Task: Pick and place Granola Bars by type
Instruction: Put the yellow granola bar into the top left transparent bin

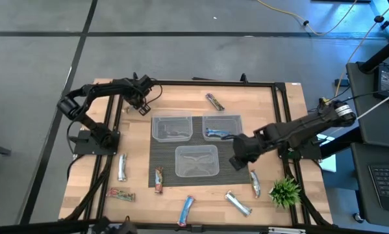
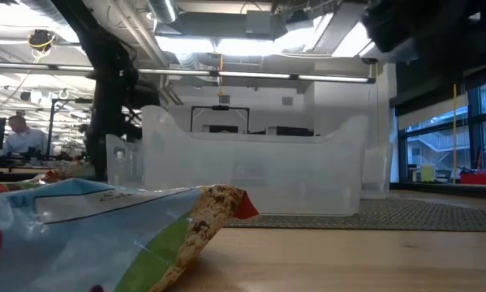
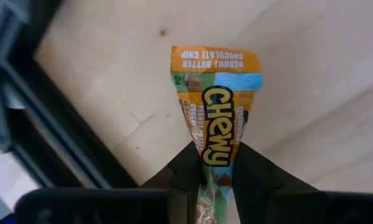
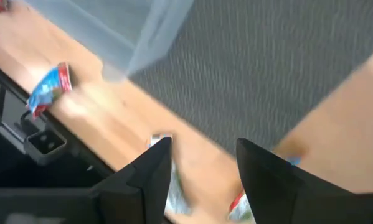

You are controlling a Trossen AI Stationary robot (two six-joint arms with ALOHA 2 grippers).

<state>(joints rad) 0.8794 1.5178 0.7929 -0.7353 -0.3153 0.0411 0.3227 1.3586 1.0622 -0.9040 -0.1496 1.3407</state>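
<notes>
My left gripper point(image 1: 143, 106) is over the far left part of the table, shut on an orange-and-blue granola bar point(image 3: 214, 93). My right gripper point(image 1: 236, 161) hovers open over the dark mat beside the near tub point(image 1: 197, 161), touching nothing; its wrist view shows the gap between its fingers point(image 4: 205, 143) with nothing in it. A blue bar point(image 1: 215, 134) lies in the far right tub point(image 1: 221, 127). Other bars lie flat on the wood: one by the far edge point(image 1: 213, 101), silver point(image 1: 122, 167), red-brown point(image 1: 159, 180), green-red point(image 1: 121, 194), blue point(image 1: 186, 210), silver point(image 1: 238, 203), one more point(image 1: 255, 184). My left gripper pinches the orange-and-blue bar between its two fingers point(image 3: 189, 168) at the lower part of the wrapper point(image 3: 214, 165). The fingers lie along the bar and point down at the table. The bar's crimped free end point(image 3: 214, 59) sticks out beyond the fingertips, above the wood.
A third clear tub point(image 1: 173, 127) stands on the far left of the mat point(image 1: 160, 162). A small green plant point(image 1: 285, 192) sits at the near right corner. A black frame point(image 1: 282, 104) rims the table. In the low view a bar point(image 2: 105, 235) lies close before the tub point(image 2: 251, 170).
</notes>
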